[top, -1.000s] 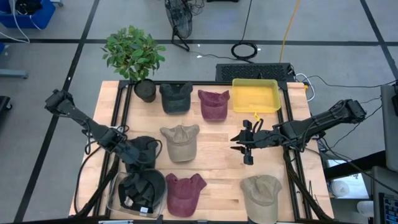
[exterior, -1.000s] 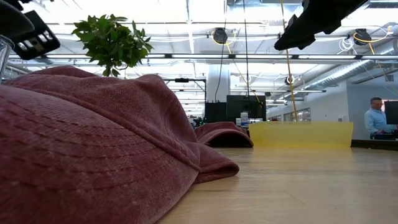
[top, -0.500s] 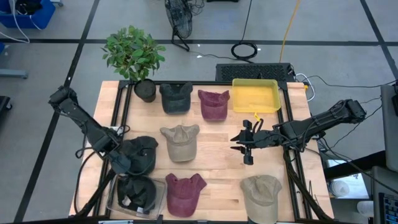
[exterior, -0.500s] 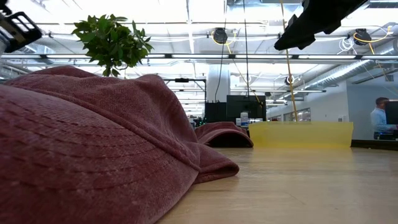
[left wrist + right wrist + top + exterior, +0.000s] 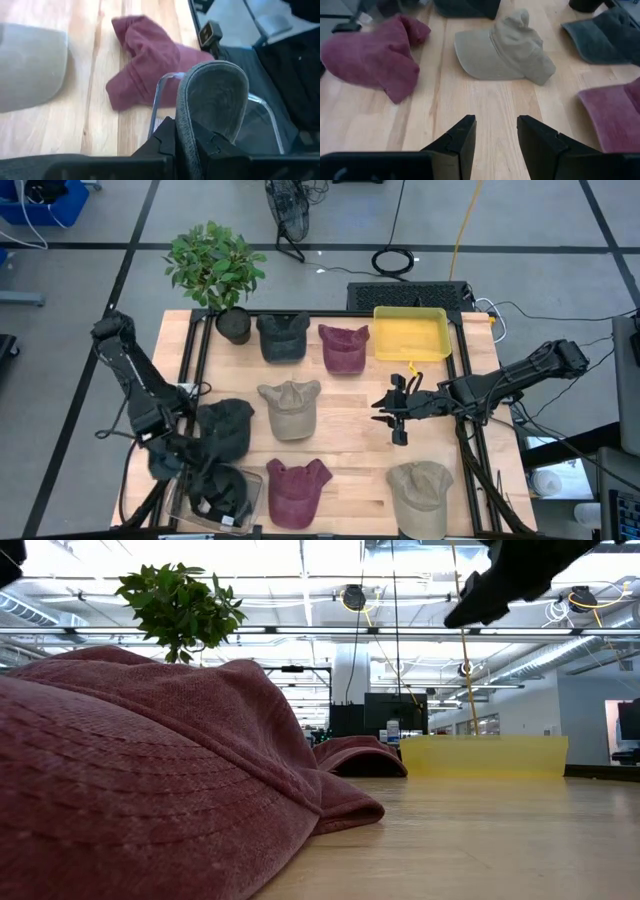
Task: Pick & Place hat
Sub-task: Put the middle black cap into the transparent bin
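The left gripper [image 5: 165, 463] is over the clear bin [image 5: 183, 502] at the near-left corner, holding a dark cap [image 5: 212, 97], so placement looks close. Its fingers pinch the cap's brim just above the bin. The right gripper [image 5: 397, 412] hangs open and empty mid-table.
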